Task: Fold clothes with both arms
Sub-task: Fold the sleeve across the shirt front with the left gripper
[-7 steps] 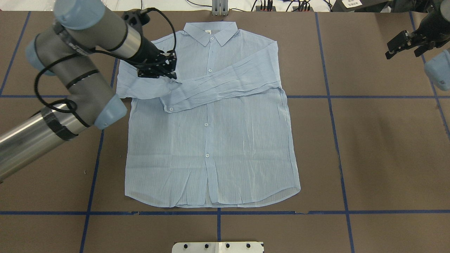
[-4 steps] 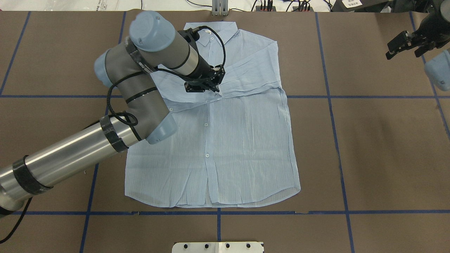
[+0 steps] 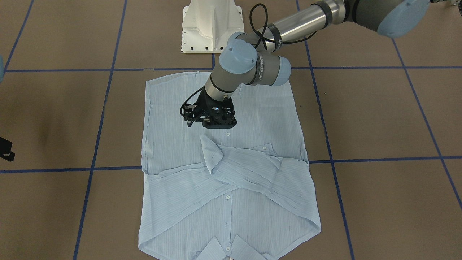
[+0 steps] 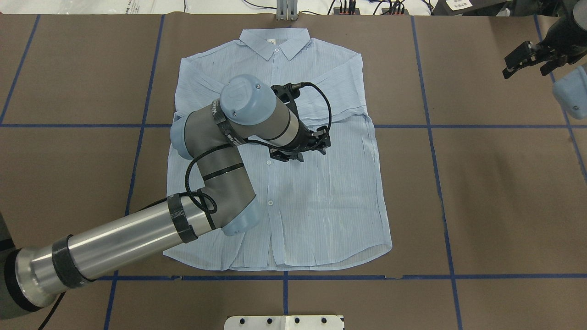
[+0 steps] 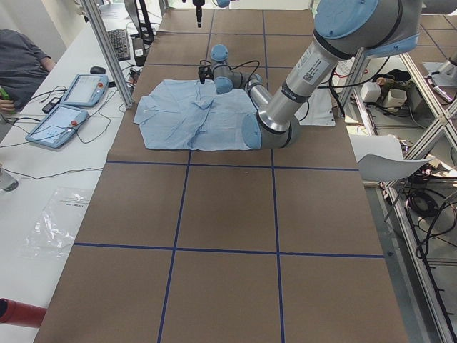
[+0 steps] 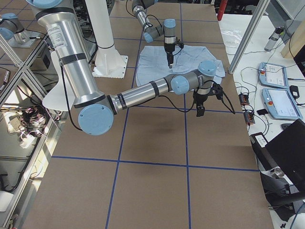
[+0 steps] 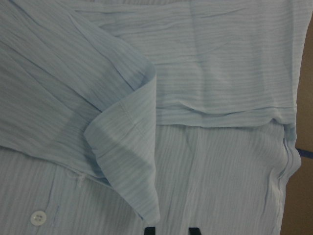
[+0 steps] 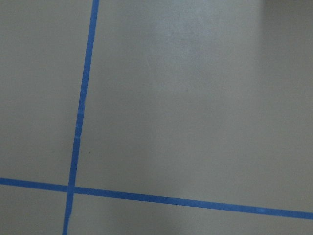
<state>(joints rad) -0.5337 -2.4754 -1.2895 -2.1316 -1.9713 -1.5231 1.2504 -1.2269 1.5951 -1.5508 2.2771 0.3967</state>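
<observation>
Your left gripper [image 4: 300, 149] hangs spread and empty over the shirt [image 4: 330, 206], its upturned cuff [image 3: 212, 151] at the gripper's 12 o'clock. A graze there could flip the fold open. The right gripper [image 4: 527, 68], also spread, sits off at 2 o'clock.

No text is coming through legibly. White lettering is showing on the black band [image 4: 224, 129] around the left arm [image 4: 114, 238], but it is blurring beyond reading. A small tag [image 4: 271, 41] inside the collar of the shirt [image 4: 321, 197] is carrying print too tiny to read.
</observation>
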